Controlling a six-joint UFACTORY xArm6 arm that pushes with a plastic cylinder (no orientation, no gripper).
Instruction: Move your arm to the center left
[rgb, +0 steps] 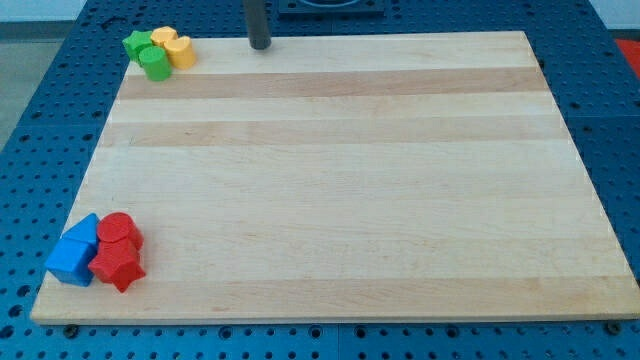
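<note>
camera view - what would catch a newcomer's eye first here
Two tight clumps of blocks sit on a bare wooden board: green blocks and yellow blocks at the view's top left corner, blue blocks and red blocks at the bottom left. My tip stands at the top edge, right of the yellow blocks.

Pale matt wooden board (340, 180) rests on blue perforated table (40, 110).

This is a robotics lab bench. A pale wooden board (330, 180) lies on a blue perforated metal mounting plate (50, 100), its grid of holes showing from nine o'clock round to three o'clock around the board.
</note>
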